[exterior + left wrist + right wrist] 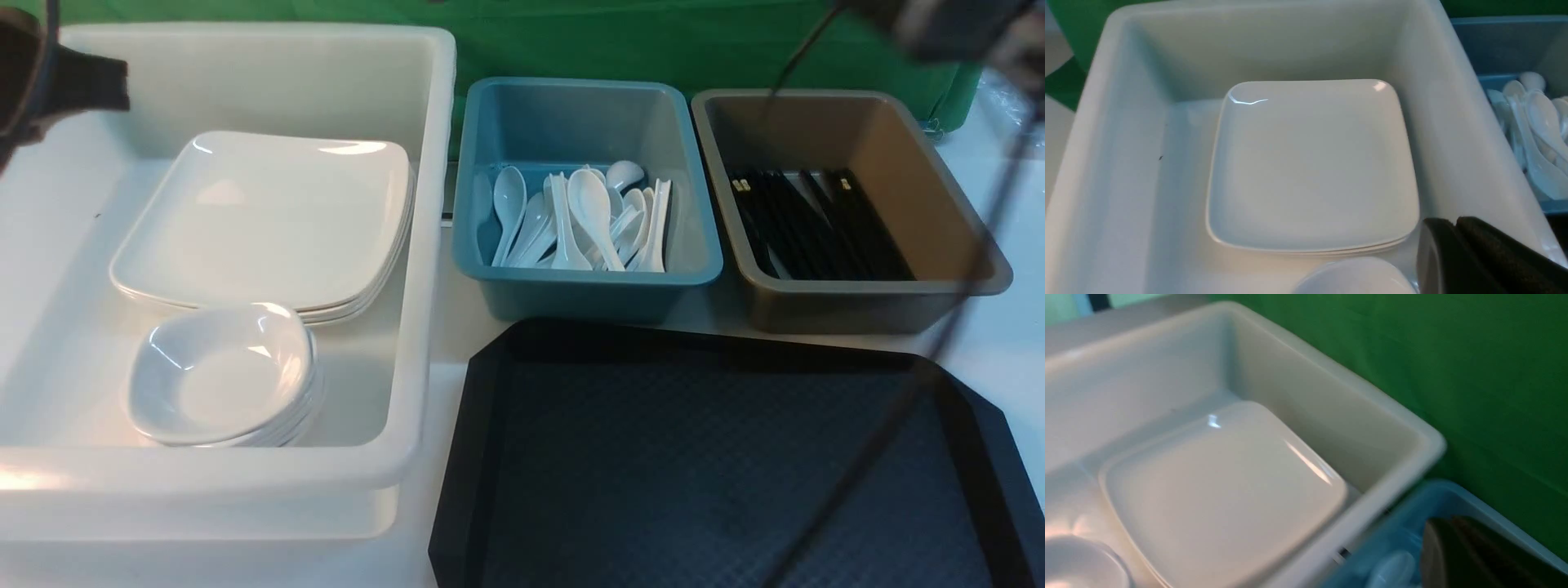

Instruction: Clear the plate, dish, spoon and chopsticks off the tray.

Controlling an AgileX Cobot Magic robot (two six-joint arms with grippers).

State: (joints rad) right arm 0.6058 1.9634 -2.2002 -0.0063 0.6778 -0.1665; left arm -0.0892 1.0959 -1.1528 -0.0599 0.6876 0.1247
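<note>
The black tray (718,457) lies at the front right with nothing on it. A stack of white squarish plates (269,220) lies in the white tub (433,245), with a stack of small white dishes (220,376) in front of it. Several white spoons (588,212) lie in the blue tub (588,286). Black chopsticks (816,224) lie in the brown tub (865,306). My left gripper (1453,222) is shut and empty, high above the white tub near the plates (1310,163). My right gripper (1449,522) is shut and empty above the blue tub, blurred.
The three tubs stand in a row behind and left of the tray, against a green backdrop. The left arm (49,82) shows at the top left, the blurred right arm (955,24) at the top right with a cable hanging across the brown tub.
</note>
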